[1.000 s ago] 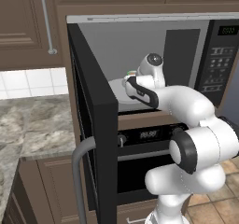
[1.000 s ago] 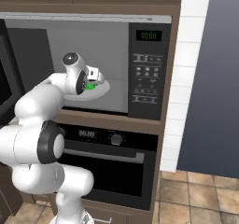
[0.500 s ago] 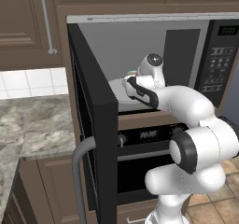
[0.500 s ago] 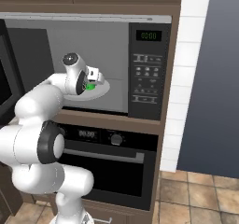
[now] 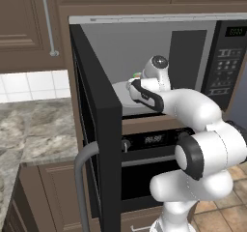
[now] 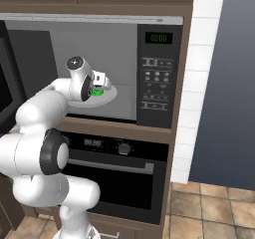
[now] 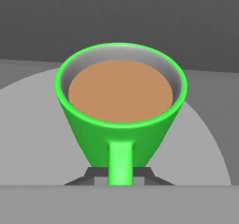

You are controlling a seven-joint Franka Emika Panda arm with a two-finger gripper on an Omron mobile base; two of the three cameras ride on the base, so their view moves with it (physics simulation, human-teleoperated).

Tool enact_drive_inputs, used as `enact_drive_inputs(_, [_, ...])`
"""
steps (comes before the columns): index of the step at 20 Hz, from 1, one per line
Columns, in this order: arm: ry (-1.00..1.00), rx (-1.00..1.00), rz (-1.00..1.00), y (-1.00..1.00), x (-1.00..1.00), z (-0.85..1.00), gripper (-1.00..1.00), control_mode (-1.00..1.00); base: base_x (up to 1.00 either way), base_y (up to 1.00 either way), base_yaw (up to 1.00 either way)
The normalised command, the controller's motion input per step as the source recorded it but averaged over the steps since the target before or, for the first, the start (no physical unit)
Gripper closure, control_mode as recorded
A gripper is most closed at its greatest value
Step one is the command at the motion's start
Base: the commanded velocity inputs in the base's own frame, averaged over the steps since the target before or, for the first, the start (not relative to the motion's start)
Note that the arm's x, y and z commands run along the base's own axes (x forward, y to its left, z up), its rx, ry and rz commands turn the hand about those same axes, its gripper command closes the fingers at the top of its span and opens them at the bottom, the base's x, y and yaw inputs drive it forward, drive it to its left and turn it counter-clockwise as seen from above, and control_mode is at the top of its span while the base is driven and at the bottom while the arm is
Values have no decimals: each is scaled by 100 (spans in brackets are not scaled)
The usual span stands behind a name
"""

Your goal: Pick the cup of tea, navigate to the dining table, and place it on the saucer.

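The cup of tea (image 7: 120, 120), a bright green mug full of brown liquid, stands upright on the round grey turntable plate (image 7: 32, 125) inside the open microwave. Its handle points straight at the hand camera. My gripper (image 7: 120, 178) is at that handle, the dark fingertips (image 7: 95, 177) pressed close on either side, so it reads as shut on the handle. From the right base view the cup (image 6: 98, 91) peeks out green just past the hand, with the gripper (image 6: 101, 83) over the plate (image 6: 110, 96). A green sliver of the cup (image 5: 136, 75) shows beside the wrist. The dining table and saucer are out of view.
The microwave door (image 5: 96, 129) swings open to the left, close beside my arm. The control panel (image 6: 157, 73) stands right of the cavity, and a built-in oven (image 6: 117, 176) lies below. A stone counter (image 5: 29, 129) runs off to the left.
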Motion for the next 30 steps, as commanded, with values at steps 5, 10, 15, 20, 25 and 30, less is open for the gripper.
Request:
enact_drive_inputs(5, [-1,0,0,0,-29,2,100,-100,0,0,0])
enact_drive_inputs(10, [-12,5,0,-2,-100,28,100,-100,0,0,0])
enact_drive_inputs(15, [-9,2,1,0,-100,65,100,-100,0,0,0])
enact_drive_inputs(20, [1,0,1,0,-87,98,100,-100,0,0,0])
enact_drive_inputs(25, [2,0,0,-9,-80,59,100,-100,0,0,0])
enact_drive_inputs(30, [-1,0,0,-7,-89,24,100,-100,0,0,0])
